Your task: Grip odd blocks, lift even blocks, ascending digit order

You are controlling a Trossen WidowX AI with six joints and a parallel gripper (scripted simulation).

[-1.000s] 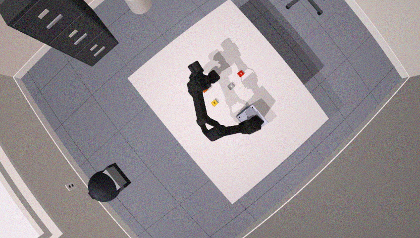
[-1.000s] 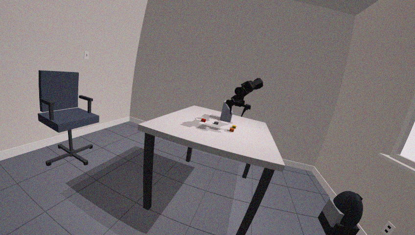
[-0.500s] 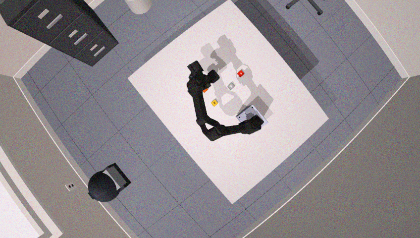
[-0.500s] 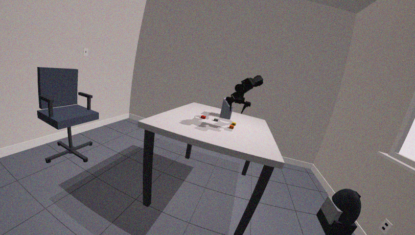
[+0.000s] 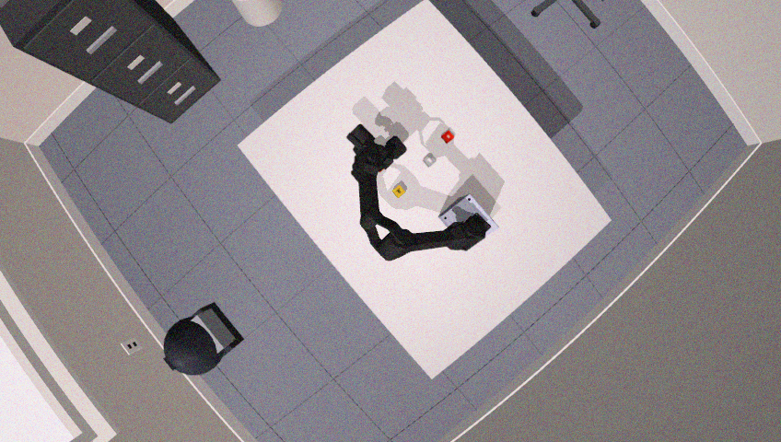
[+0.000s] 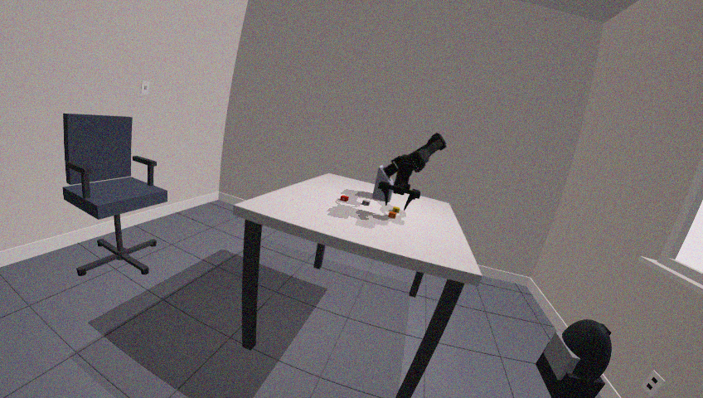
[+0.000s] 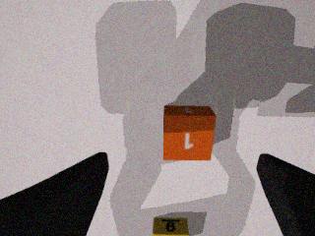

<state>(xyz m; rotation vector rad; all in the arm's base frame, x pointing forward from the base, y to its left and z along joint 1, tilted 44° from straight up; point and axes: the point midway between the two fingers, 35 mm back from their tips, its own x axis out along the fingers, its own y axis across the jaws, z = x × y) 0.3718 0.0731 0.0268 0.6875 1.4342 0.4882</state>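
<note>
One orange block (image 5: 381, 169) (image 6: 392, 215) (image 7: 188, 134), marked 1, beyond open fingers, between their lines.

Orange cube block (image 6: 392, 215) (image 7: 188, 143) near yellow cube block (image 5: 399, 191) (image 6: 395, 209) (image 7: 170, 226) on white rectangular table (image 5: 427, 328) (image 6: 305, 206). Top view: grey cube block (image 5: 428, 159) (image 6: 366, 202) between yellow and red cube block (image 5: 448, 136) (image 6: 344, 198), red farther right.

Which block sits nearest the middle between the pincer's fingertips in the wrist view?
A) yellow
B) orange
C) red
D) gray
B: the orange block marked 1 shows centrally, just beyond the open pincer, with the yellow block at the bottom edge.
</note>
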